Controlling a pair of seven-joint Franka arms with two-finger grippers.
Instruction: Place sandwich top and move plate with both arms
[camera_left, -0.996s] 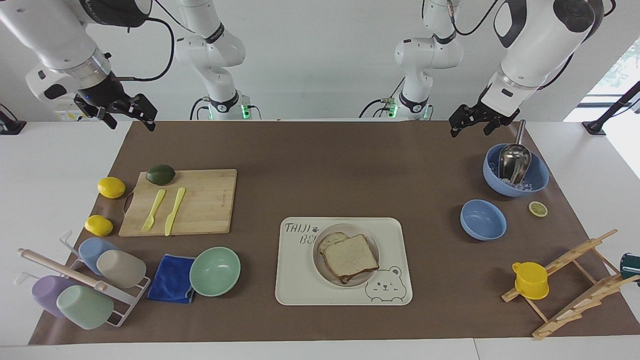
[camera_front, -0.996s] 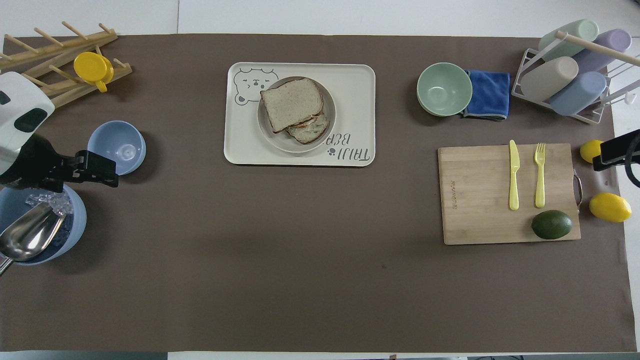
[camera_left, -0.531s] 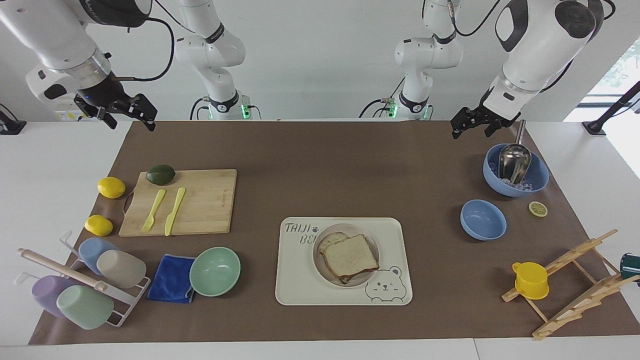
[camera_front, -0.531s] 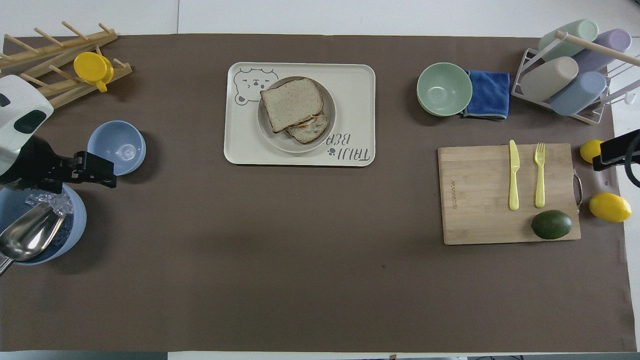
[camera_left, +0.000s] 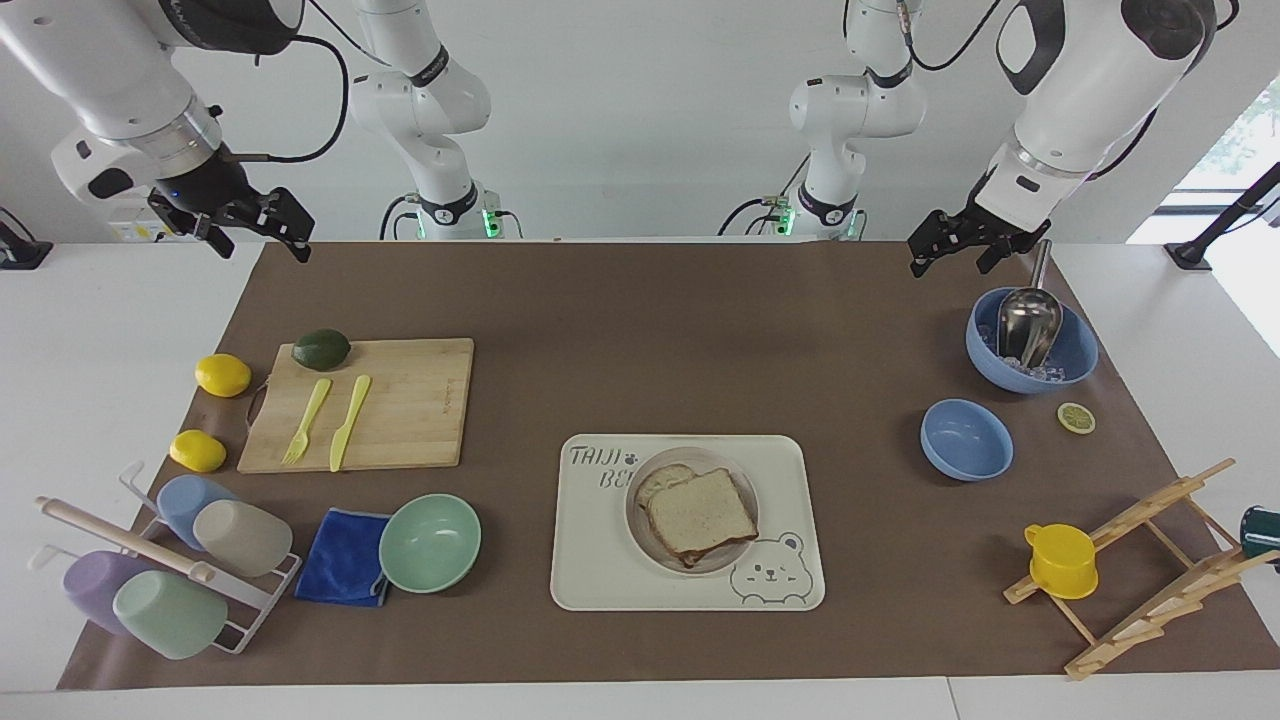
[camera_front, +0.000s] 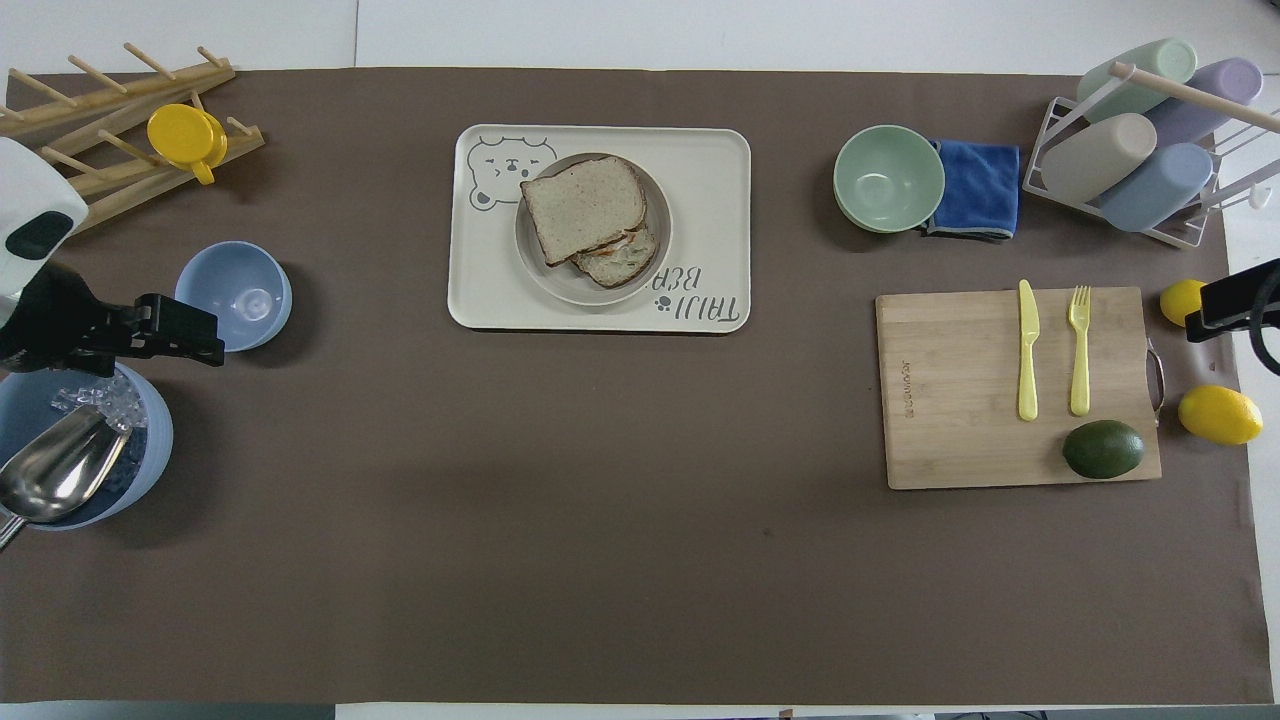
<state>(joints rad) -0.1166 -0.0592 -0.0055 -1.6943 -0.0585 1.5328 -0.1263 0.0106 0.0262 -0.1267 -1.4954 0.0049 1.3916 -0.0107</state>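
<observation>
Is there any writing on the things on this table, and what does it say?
"TAIJI BEA": grey letters on the rectangular cream tray with a bear drawing; the round off-white plate hides the word's end in the facing view.
Small burnt-in mark on the bamboo cutting board: too small to read.

Printed on the cream tray (camera_left: 600, 560), upper left corner in the facing view: "TAIJI", then "BE" cut off by the plate (camera_left: 640, 520). Small mark on the cutting board (camera_front: 908, 375), unreadable.
</observation>
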